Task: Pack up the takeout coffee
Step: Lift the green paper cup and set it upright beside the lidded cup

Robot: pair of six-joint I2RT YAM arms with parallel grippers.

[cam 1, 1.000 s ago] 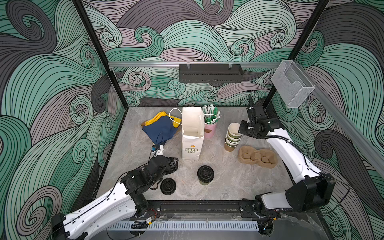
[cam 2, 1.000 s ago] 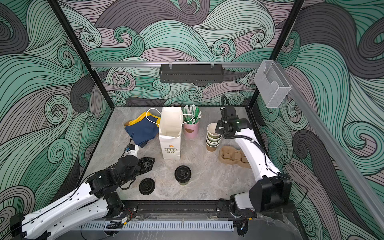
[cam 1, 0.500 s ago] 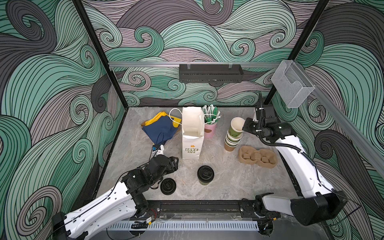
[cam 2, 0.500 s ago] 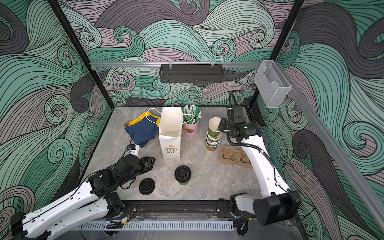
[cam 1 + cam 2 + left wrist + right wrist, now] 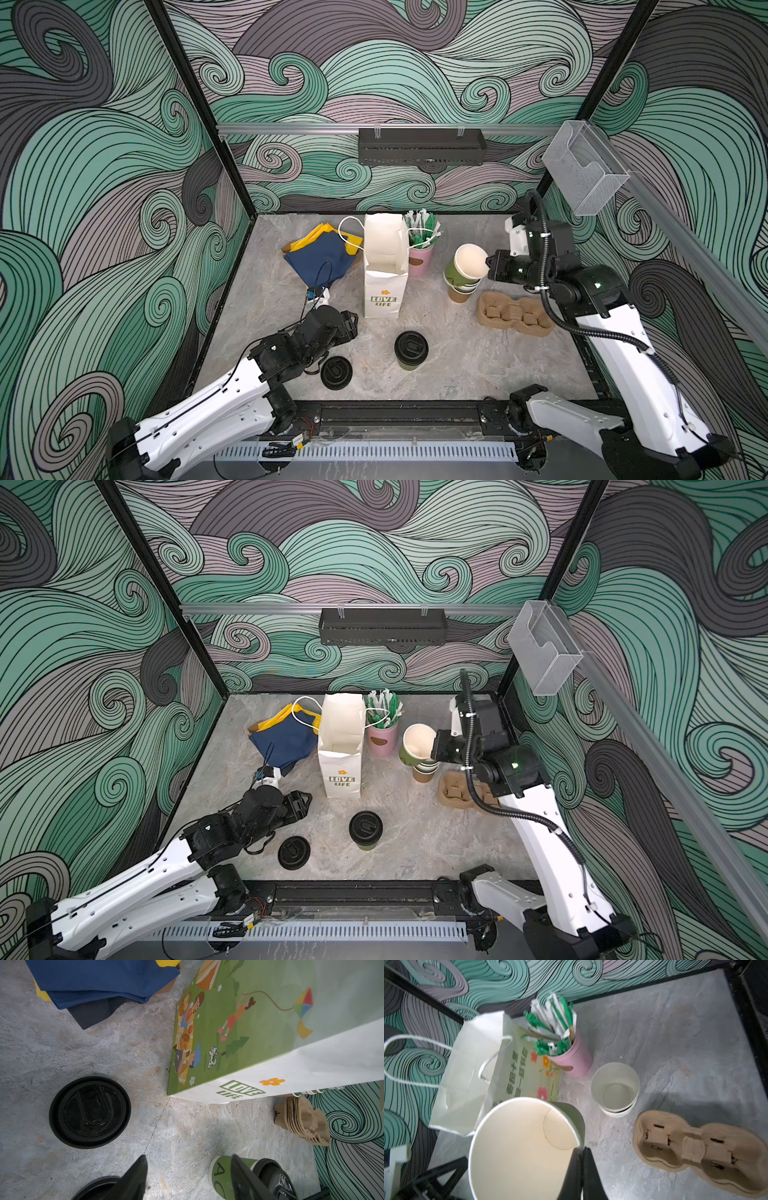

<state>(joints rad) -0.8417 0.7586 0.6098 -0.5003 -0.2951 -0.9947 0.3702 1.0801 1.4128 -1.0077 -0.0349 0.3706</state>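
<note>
Pretty clearly a robotics lab test cell, not a real cafe: wave-print wall panels (image 5: 83, 187) and black frame posts (image 5: 199, 108) box in a little marble-look tabletop (image 5: 478, 365) mid-frame. One robot arm (image 5: 208, 415) sits lower left and another (image 5: 615, 332) lower right, both mounted on a black rail (image 5: 399, 415) along the bottom edge. Takeout bits like a paper bag (image 5: 384, 257) and cup carrier (image 5: 515, 316) sit on top.

Grey tabletop (image 5: 478, 374) — bag (image 5: 384, 282), lidded cup (image 5: 411, 349), lid (image 5: 336, 372), carrier (image 5: 515, 316).
</note>
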